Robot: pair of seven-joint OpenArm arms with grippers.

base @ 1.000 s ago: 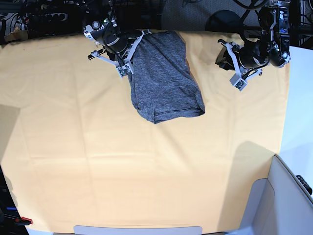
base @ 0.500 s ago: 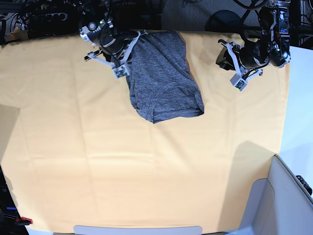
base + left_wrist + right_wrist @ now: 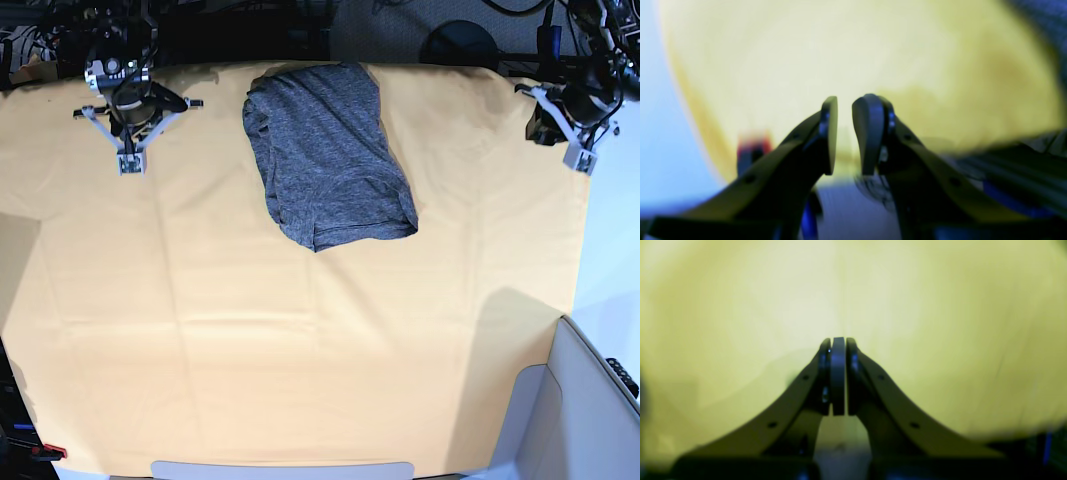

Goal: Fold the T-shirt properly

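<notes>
1. Heathered dark grey knit T-shirt (image 3: 330, 155) is seen folded at upper centre on yellow-orange cloth (image 3: 300, 340).
2. Right gripper (image 3: 127, 165), upper left: jaws pressed together, nothing held.
3. Left gripper (image 3: 583, 160), upper right: jaws slightly parted, nothing held.

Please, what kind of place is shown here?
Probably a robotics lab workbench: two arm tools above a yellow-orange cloth, a grey T-shirt on it, and cables behind.

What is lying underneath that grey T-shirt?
The T-shirt lies folded on a yellow-orange cloth that spreads out to the left, right and front of it. Whatever is beneath the cloth, or tucked inside the shirt's folds, is covered.
</notes>
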